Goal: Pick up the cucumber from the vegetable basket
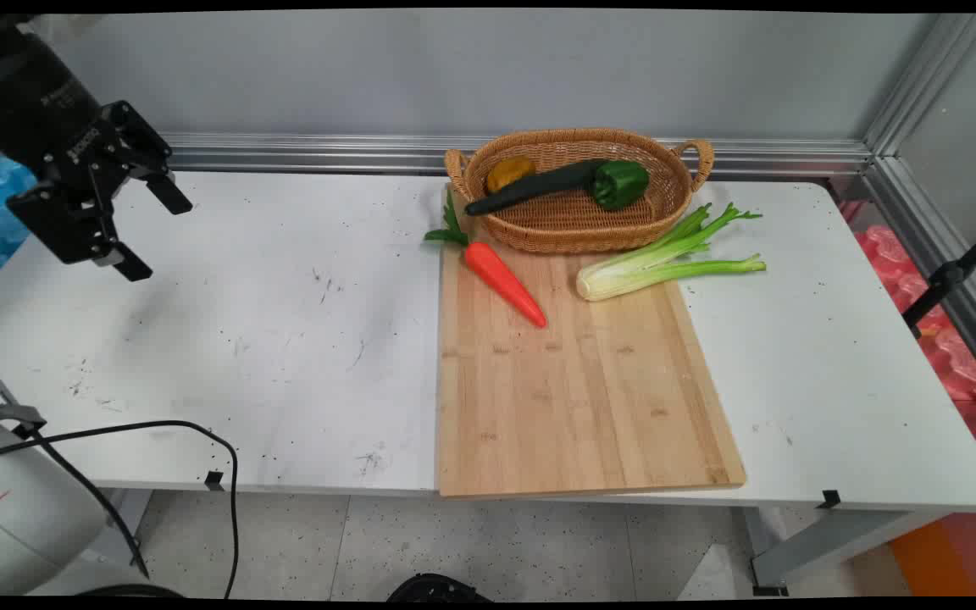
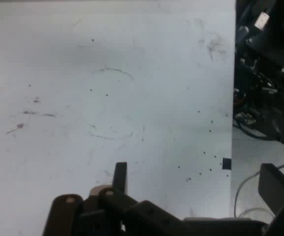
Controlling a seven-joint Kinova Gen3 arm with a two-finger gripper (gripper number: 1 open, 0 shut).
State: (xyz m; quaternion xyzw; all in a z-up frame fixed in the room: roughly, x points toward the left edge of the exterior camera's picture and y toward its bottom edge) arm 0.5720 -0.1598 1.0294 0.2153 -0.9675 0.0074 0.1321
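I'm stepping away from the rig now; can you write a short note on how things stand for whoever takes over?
Gripper: open, empty, raised over the table's bare left side, touching nothing.
Cutting board: on the table right of centre. Carrot lies on its far end; celery lies across its far right edge.
Wicker basket: on the board's far end, holding a green pepper, a dark long vegetable and a yellow-orange one.

Likely a robotics lab, aluminium framing (image 1: 903,110) along a bare grey wall (image 1: 454,76); scuffed white table (image 1: 285,339), loose cables (image 1: 158,432)
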